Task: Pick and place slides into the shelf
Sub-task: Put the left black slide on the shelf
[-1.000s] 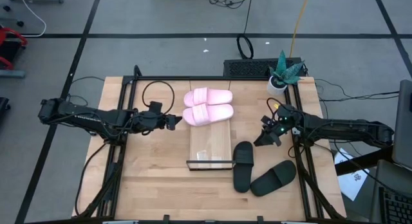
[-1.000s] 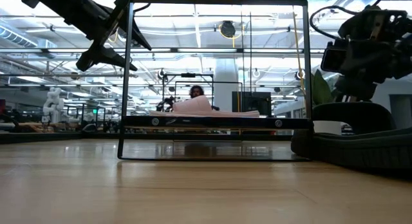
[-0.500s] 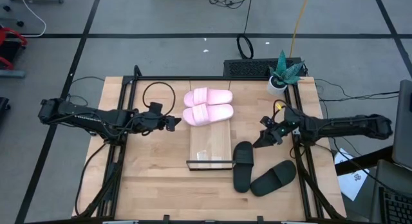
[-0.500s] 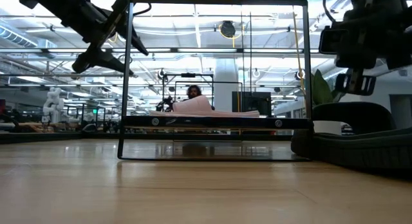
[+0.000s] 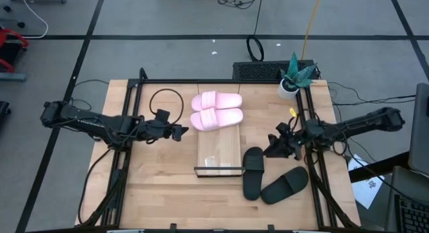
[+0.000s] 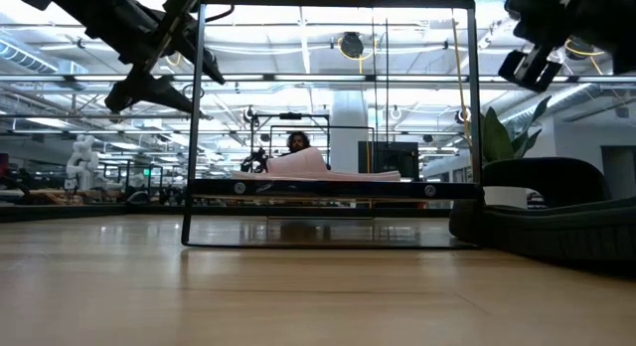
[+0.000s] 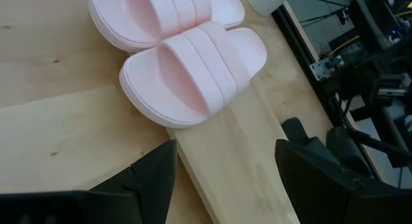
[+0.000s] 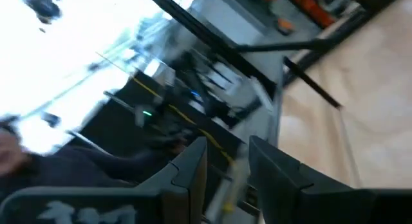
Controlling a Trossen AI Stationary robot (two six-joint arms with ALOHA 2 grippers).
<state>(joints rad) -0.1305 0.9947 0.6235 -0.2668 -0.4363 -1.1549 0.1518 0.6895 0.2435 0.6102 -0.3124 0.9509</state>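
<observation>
The light pink pair of slides (image 5: pixel 216 111) lies side by side, soles down, on the far end of the light wood shelf (image 5: pixel 219 152); it shows in the upper part of the left wrist view (image 7: pixel 193 76). The black pair rests on the table right of the shelf: one slide (image 5: pixel 253 173) beside its near end, the other (image 5: pixel 285 185) slanted further right. My left gripper (image 5: pixel 181 132) is open, hovering left of the shelf and facing the pink pair (image 7: pixel 225 179). My right gripper (image 5: pixel 271 149) is open, hovering just past the far end of the nearer black slide. In the right wrist view it is (image 8: pixel 228 166).
A small potted plant (image 5: pixel 293 75) stands at the table's far right corner. Black wire frames (image 6: pixel 328 117) rise at the shelf's ends, and black rails (image 5: pixel 127 146) run along both table sides. Bare wood (image 5: pixel 161 186) lies left of the shelf.
My right gripper has moved a little toward the near edge, closer to the black slide beside the shelf, and has turned as its arm swung; in the low view it has climbed toward the picture's top. The slides and shelf have stayed put.
</observation>
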